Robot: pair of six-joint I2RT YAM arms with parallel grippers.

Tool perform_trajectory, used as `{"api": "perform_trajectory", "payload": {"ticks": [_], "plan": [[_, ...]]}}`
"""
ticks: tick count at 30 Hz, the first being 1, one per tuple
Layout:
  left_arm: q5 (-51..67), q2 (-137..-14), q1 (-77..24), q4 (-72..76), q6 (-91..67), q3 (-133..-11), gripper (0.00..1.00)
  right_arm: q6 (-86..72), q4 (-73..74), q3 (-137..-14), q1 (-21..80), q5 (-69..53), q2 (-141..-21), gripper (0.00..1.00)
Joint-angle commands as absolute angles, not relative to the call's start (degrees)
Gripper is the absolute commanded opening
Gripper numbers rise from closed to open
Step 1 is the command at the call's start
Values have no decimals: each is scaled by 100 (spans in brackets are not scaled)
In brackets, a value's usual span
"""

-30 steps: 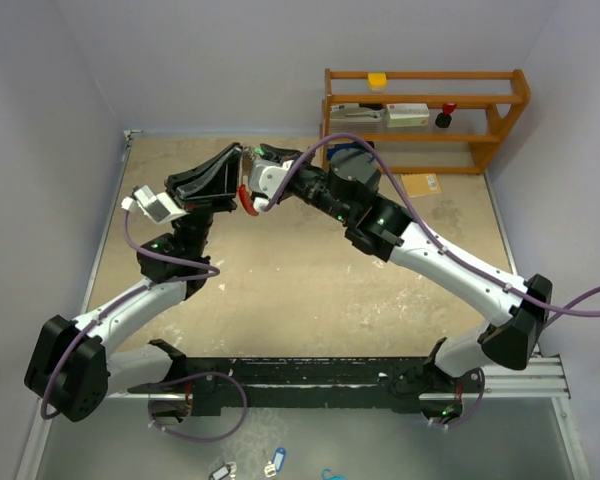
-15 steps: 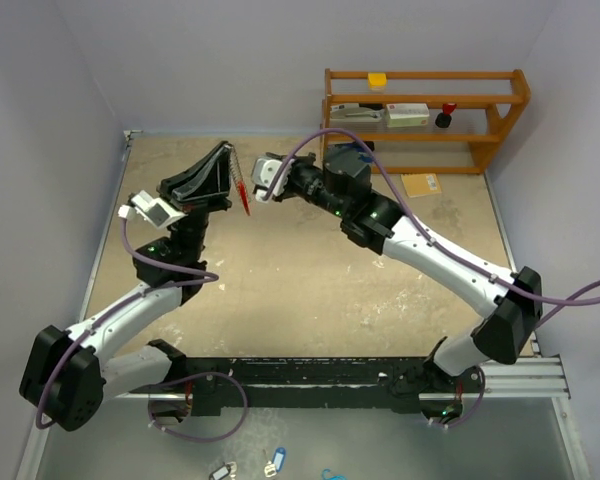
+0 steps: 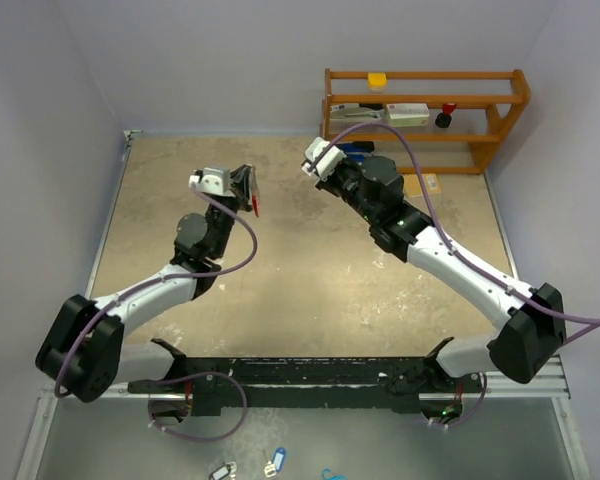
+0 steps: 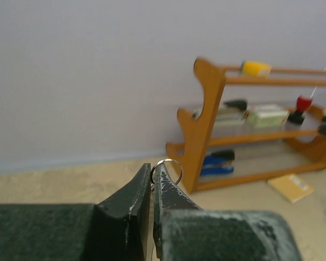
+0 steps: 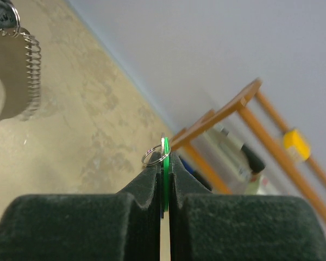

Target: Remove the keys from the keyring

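Observation:
My left gripper (image 3: 245,182) is shut on the keyring, whose red curved piece (image 3: 253,204) hangs beside its fingers above the table's back left. In the left wrist view the gripper (image 4: 153,175) pinches a silver ring (image 4: 167,169), and the red piece is hidden. My right gripper (image 3: 332,165) is a gap to the right of it, apart from the keyring. In the right wrist view this gripper (image 5: 164,159) is shut on the green-tagged key (image 5: 165,162), with a small silver ring (image 5: 151,156) at its tip. The keyring's silver coil chain (image 5: 32,70) shows at top left.
A wooden shelf (image 3: 425,115) with a stapler, boxes and a yellow item stands at the back right against the wall. A tan pad (image 3: 420,185) lies on the table before it. Blue-tagged keys (image 3: 273,462) lie below the arm bases.
The two grippers were together at the keyring. They have since drawn apart: the right one moved right holding the green key, and the left one turned and moved well down with the red keyring.

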State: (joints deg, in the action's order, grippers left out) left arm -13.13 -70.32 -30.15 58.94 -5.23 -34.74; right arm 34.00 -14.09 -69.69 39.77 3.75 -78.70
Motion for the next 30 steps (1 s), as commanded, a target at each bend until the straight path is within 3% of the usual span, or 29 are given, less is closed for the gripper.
{"api": "perform_trajectory", "payload": {"ticks": [1,13,30], "plan": [[-1657,-7498,-3032,5591,-448,-3437,0,2309,-1703,-6448,3794,846,-7814,0],[-1863,-8703,-3032,6051,-805,-3064,0,833,-1794,-5383,3422,342,-8736,0],[-1681,-10935,-2717,6209,-963,-4056,0,25,-1625,-5777,3038,-307,-10276,0]]}}
